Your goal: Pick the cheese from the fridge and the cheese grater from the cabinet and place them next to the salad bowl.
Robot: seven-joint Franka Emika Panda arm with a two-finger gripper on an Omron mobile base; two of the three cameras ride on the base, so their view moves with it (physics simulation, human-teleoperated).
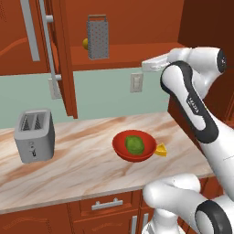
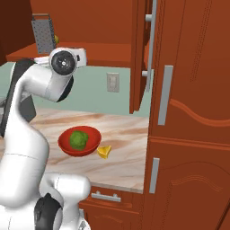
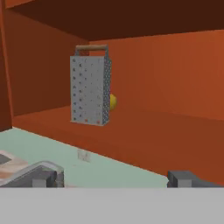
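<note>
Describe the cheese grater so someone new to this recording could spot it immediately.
Look into the open reddish-brown cabinet above the marble counter. The cheese grater stands upright on its shelf: a tapered grey metal box with perforated faces and a loop handle, unlike the small yellow fruit behind it.

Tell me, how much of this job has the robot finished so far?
About half. The cheese already lies on the counter beside the salad bowl. The cheese grater stands upright on the shelf of the open cabinet; the open gripper faces it, holding nothing. Grasping the grater and placing it by the bowl remain.
</note>
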